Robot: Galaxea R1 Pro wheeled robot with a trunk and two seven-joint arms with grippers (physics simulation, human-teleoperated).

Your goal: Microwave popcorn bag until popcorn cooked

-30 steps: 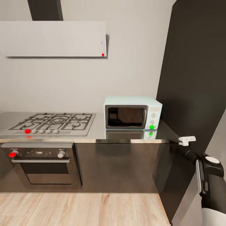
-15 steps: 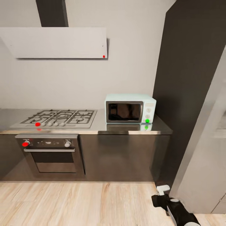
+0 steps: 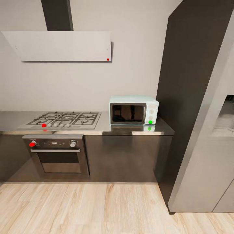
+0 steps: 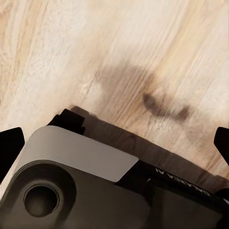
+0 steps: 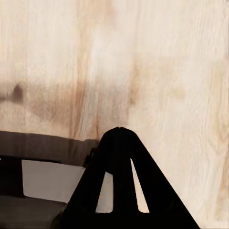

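Nearest to us, both wrist cameras look straight down at the pale wooden floor [image 4: 143, 52]. In the left wrist view the left gripper [image 4: 114, 143] has its two dark fingertips [image 4: 9, 148] at opposite edges of the picture, spread wide with nothing between them, over part of the robot's own base [image 4: 81, 191]. In the right wrist view the right gripper [image 5: 119, 138] has its fingers meeting in a single point — closed, and holding nothing we can make out.

Farther off, the head view takes in the dark cabinets, with the oven [image 3: 58, 154] at the left. On the countertop [image 3: 130, 130] sit the stove [image 3: 65, 119] to the left and the microwave [image 3: 133, 110] to the right, its door shut and a green dot lit by its lower right corner. A range hood [image 3: 61, 45] hangs on the far wall, and a tall dark cabinet [image 3: 191, 81] stands to the right.

The popcorn bag we cannot find. The counter beside the microwave shows none, and the dark door glass hides whatever is inside. So the scene fits the later stage — a bag shut in the microwave, heating. We judge that the robot stands too far back from the counter to reach it, so any next move calls for closing in. The right end of the picture is cut off by a grey panel, and what lies in its recess is too blurred to tell.
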